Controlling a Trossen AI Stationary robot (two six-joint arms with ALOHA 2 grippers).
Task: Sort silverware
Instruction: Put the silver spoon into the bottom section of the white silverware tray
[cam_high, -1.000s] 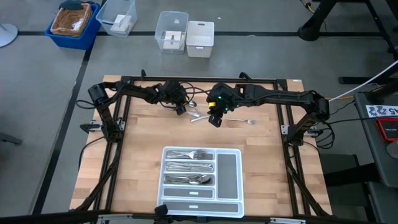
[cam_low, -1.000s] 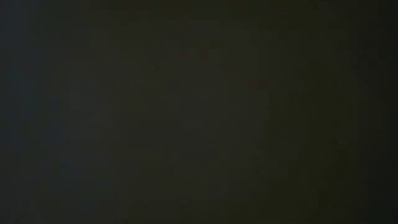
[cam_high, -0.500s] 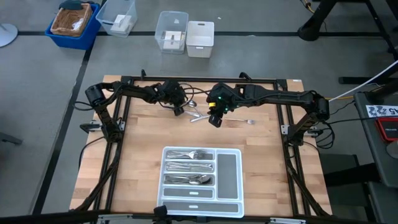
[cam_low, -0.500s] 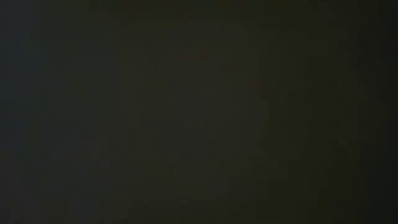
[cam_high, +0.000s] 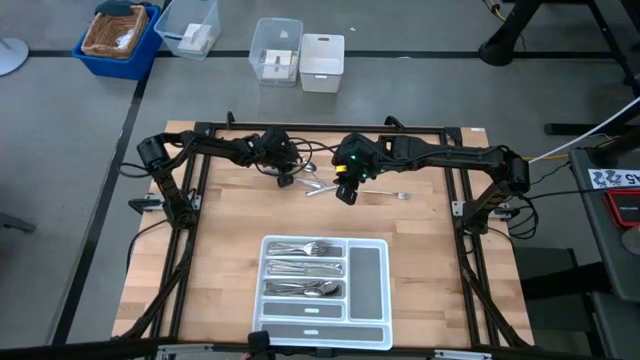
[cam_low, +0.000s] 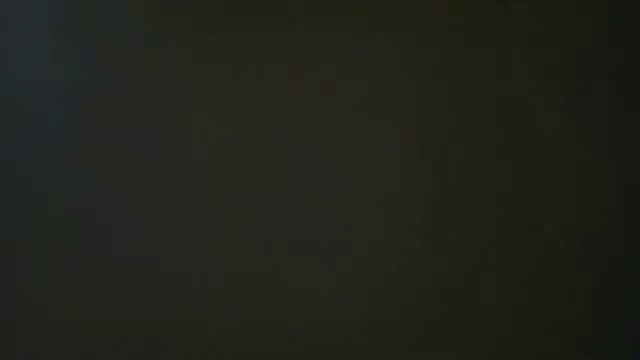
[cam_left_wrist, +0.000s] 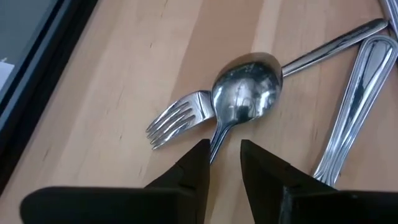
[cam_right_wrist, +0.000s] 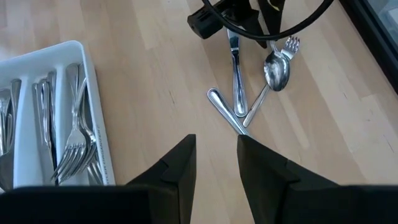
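Loose silverware (cam_high: 314, 182) lies on the wooden table near its far edge: a fork (cam_left_wrist: 180, 115) with a spoon (cam_left_wrist: 247, 93) resting across its neck, a knife (cam_right_wrist: 235, 74) and another handle (cam_left_wrist: 354, 106). One more fork (cam_high: 397, 195) lies to the right. My left gripper (cam_left_wrist: 225, 168) slants down over the pile, its fingers on either side of the spoon's handle. My right gripper (cam_right_wrist: 216, 165) hovers open above the table with nothing between its fingers. The white tray (cam_high: 388, 290) near the front holds sorted pieces. The low view is dark. My left gripper's fingers stand on either side of the spoon's handle (cam_left_wrist: 216, 148), just behind its bowl, slanting down along the handle. The fork lies flat on the table. A gap shows between the fingers; whether either finger touches the handle I cannot tell.
Black frame rails (cam_high: 190, 200) run along the table's left, right and far sides. Clear bins (cam_high: 298, 60) and a blue bin (cam_high: 120, 40) stand on the floor beyond the far edge. Bare wood lies between the loose pieces and the tray.
My left gripper has stayed over the loose pieces and rolled slightly at the wrist. The silverware has not moved.
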